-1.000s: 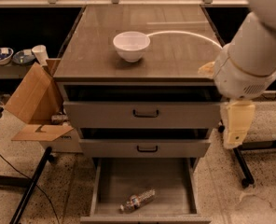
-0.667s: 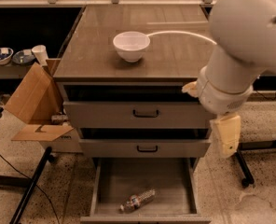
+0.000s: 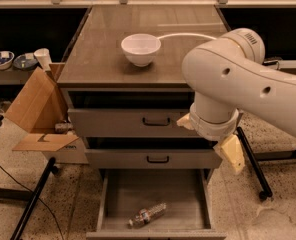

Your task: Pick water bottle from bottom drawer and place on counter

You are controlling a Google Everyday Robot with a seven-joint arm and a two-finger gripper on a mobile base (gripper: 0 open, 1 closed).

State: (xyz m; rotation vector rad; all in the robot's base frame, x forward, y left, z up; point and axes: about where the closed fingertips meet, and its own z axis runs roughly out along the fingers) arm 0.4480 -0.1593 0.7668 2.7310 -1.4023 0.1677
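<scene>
Camera view gives you one relation to work from: the water bottle (image 3: 147,215) lies below and to the left of the end effector (image 3: 230,153), lower in the frame and nearer its bottom edge. The end effector hangs under the arm's big white wrist at centre right, level with the front of the middle drawer (image 3: 158,159) and just off the cabinet's right side. It is well apart from the bottle, with nothing in it. Its fingers are apart.

The bottle lies on its side on the floor of the open bottom drawer (image 3: 153,191), toward the front edge and slightly left of centre. Its long axis runs diagonally, from lower left up to upper right. Which end carries the cap is too dim to say. By my judgement, you need to come down and leftward into the drawer and set the grasp across that diagonal.

Count what you have:
- one water bottle
- one white bowl (image 3: 140,48), upright on the counter (image 3: 103,59)
- three drawers, with only the bottom one pulled fully out
- one arm, so there is no choice of side
- one open cardboard box (image 3: 35,104), leaning at the cabinet's left
</scene>
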